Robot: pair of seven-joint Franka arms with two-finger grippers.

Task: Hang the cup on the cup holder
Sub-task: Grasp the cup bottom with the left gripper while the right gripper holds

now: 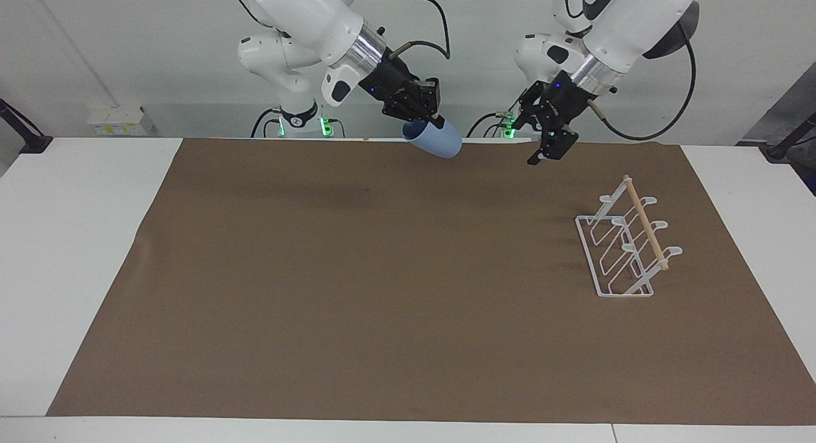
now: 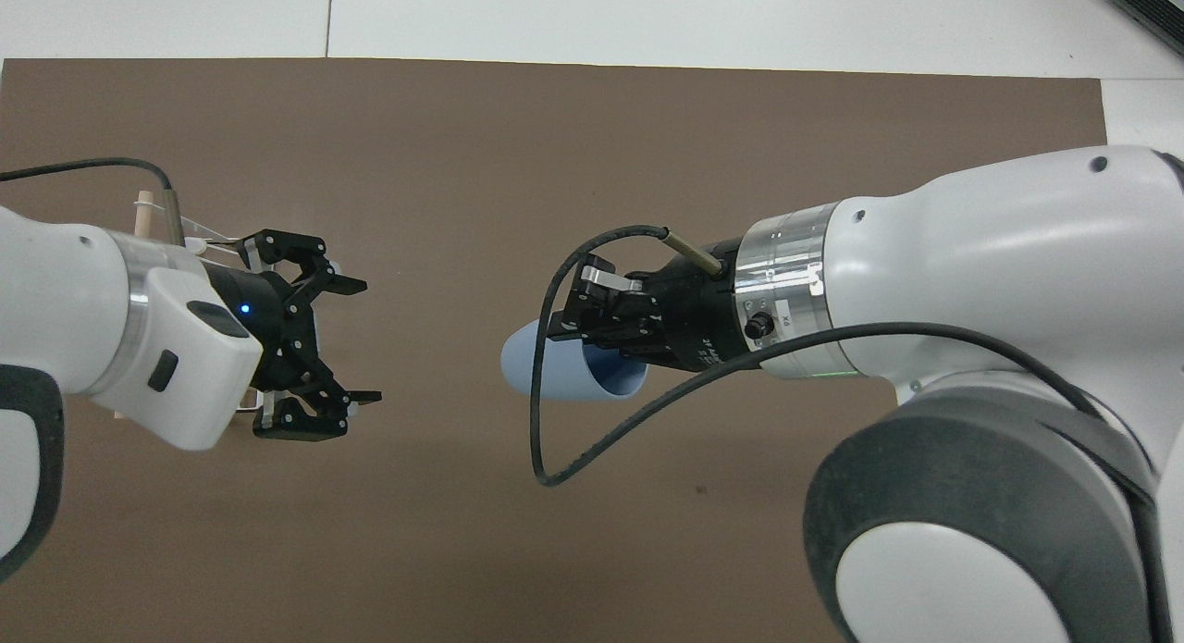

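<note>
Right gripper up top-centre of the facing view, clamped on the rim of the light-blue cup, which hangs tilted, base pointing down toward the brown mat. In the overhead view the cup sits mid-frame, mouth toward the wrist. Left gripper just to the side in the air, jaws wide, nothing in them. Cup holder stands on the mat at mid-right of the facing view, prongs bare, well apart from both grippers.

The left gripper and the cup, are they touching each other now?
Apart. The facing view shows brown mat between the open left gripper and the cup, which the right gripper holds; the overhead view shows that gap too.
</note>
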